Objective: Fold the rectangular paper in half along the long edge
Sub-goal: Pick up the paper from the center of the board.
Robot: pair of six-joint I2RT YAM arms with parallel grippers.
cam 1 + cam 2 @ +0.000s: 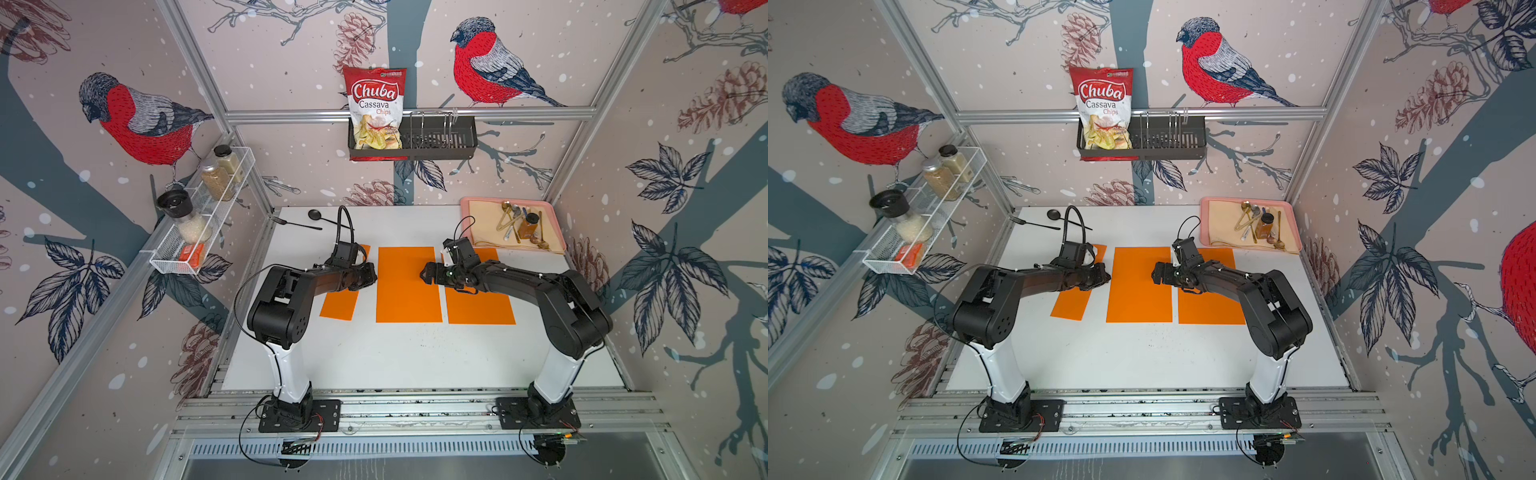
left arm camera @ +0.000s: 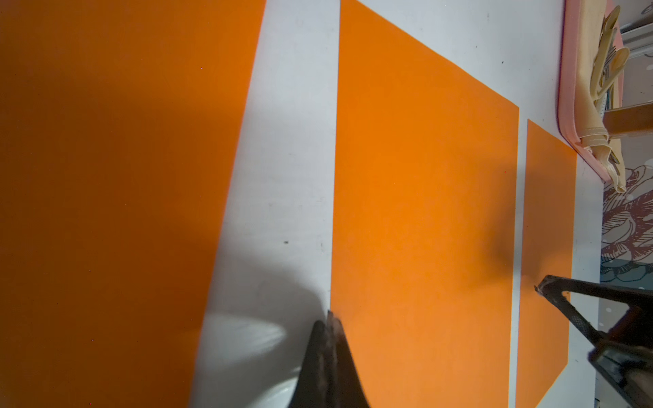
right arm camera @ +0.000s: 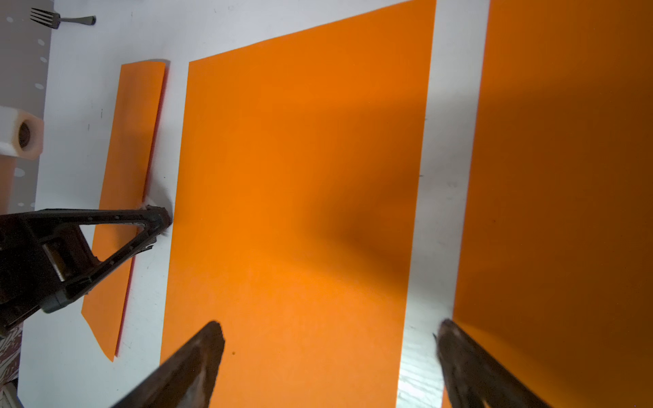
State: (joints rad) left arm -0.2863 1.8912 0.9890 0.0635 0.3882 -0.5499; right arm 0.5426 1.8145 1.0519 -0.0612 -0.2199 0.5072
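Three orange papers lie side by side on the white table. The middle paper [image 1: 409,286] [image 1: 1139,286] is a full flat sheet. Left of it lies a narrower, folded paper [image 1: 340,305] [image 3: 130,176], and to the right another full sheet [image 1: 480,305] [image 3: 565,176]. My left gripper [image 1: 372,276] [image 2: 330,318] is shut, its tip low at the middle sheet's left long edge, with nothing visibly between the jaws. My right gripper [image 1: 426,274] [image 3: 330,333] is open and hangs over the middle sheet's right long edge, one finger above the sheet and one above the gap beside it.
A pink tray [image 1: 463,208] with a cloth, cutlery and a jar stands at the back right. A black fork [image 1: 291,223] and spoon [image 1: 316,215] lie at the back left. Wire racks with jars and a chips bag [image 1: 376,108] hang on the walls.
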